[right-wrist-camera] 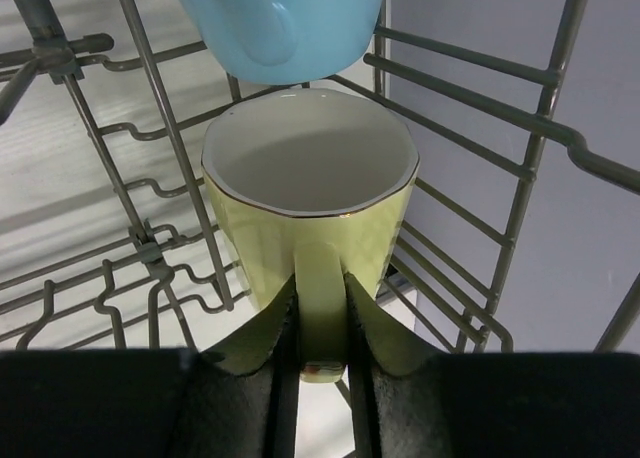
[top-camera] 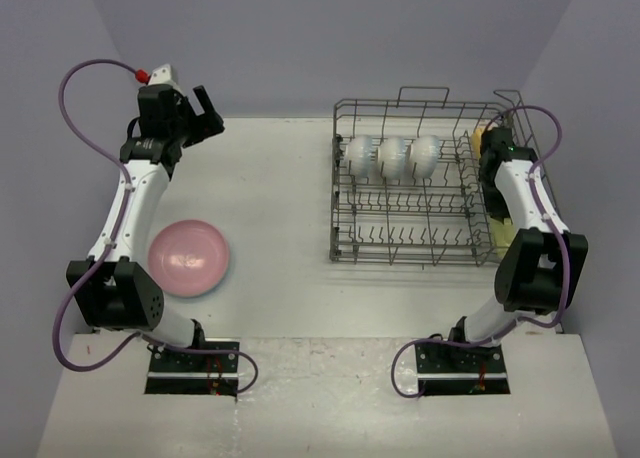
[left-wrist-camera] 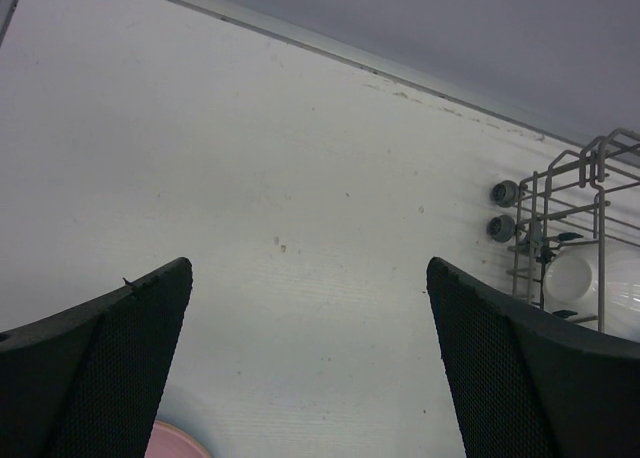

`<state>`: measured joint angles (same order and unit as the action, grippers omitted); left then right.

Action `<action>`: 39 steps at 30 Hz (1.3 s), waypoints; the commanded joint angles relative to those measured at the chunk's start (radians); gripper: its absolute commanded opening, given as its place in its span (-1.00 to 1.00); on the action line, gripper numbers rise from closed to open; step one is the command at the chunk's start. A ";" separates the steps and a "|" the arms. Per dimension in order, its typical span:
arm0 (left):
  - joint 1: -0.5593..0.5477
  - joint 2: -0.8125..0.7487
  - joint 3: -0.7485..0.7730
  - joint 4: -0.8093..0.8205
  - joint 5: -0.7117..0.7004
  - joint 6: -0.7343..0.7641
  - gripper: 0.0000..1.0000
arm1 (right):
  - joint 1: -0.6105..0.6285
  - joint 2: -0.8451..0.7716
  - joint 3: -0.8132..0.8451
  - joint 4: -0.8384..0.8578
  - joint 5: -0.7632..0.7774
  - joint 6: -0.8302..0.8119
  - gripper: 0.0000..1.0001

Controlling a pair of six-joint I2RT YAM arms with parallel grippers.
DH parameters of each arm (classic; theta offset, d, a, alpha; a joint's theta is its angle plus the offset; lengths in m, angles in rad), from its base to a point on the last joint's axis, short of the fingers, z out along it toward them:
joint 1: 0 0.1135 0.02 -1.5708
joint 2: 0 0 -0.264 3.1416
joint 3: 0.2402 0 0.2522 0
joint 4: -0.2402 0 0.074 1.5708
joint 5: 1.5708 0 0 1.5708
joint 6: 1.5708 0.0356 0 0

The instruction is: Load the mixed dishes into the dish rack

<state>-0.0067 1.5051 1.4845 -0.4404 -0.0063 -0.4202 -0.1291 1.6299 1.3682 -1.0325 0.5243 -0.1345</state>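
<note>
A white table [top-camera: 280, 198] fills the floor of the scene, matte and lightly scuffed, with plain grey-lilac walls [top-camera: 300, 38] closing it in at the back and both sides. Directions below take the far wall as twelve o'clock in the overhead view.

The dish rack [top-camera: 410, 248] stands on the right half of the table, toward the back. Three white bowls [top-camera: 393, 156] sit side by side in its rear row. The pink plate [top-camera: 190, 258] lies flat on the table at the left, near the left arm's elbow.

The left hand [top-camera: 208, 113] hovers at the far left corner of the table with its fingers spread as wide as they go and nothing between them. The pink plate is at its six o'clock, well apart; the rack is off at its three o'clock. In the left wrist view, bare table shows between the two fingers, with the edge of the plate [left-wrist-camera: 175, 443] low in the picture and the rack's corner [left-wrist-camera: 560, 218] at the right.

The right hand [top-camera: 487, 138] reaches into the rack's right end. Its fingers are pinched on the handle of the pale yellow-green mug [right-wrist-camera: 260, 238], whose open mouth faces the wrist camera. The light blue mug [right-wrist-camera: 290, 23] hangs just beyond it at twelve o'clock in that view; whether the two touch I cannot tell.
</note>
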 commanded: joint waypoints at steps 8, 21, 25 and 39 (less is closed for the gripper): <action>0.007 -0.069 -0.088 -0.194 -0.079 -0.158 1.00 | -0.006 -0.042 -0.021 0.111 0.034 0.009 0.14; 0.034 -0.338 -0.262 -0.512 -0.365 -0.270 1.00 | 0.011 -0.241 -0.023 0.170 -0.086 0.030 0.98; 0.046 -0.365 -0.277 -0.566 -0.403 -0.295 1.00 | 0.020 -0.263 -0.015 0.183 -0.075 0.042 0.98; 0.412 -0.399 -0.533 -0.457 -0.343 -0.345 1.00 | 0.220 -0.464 -0.072 0.419 -0.274 0.101 0.98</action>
<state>0.3923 1.1244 0.9936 -0.9695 -0.3809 -0.7116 0.0937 1.2232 1.3167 -0.7143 0.3103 -0.0700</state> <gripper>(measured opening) 0.997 0.989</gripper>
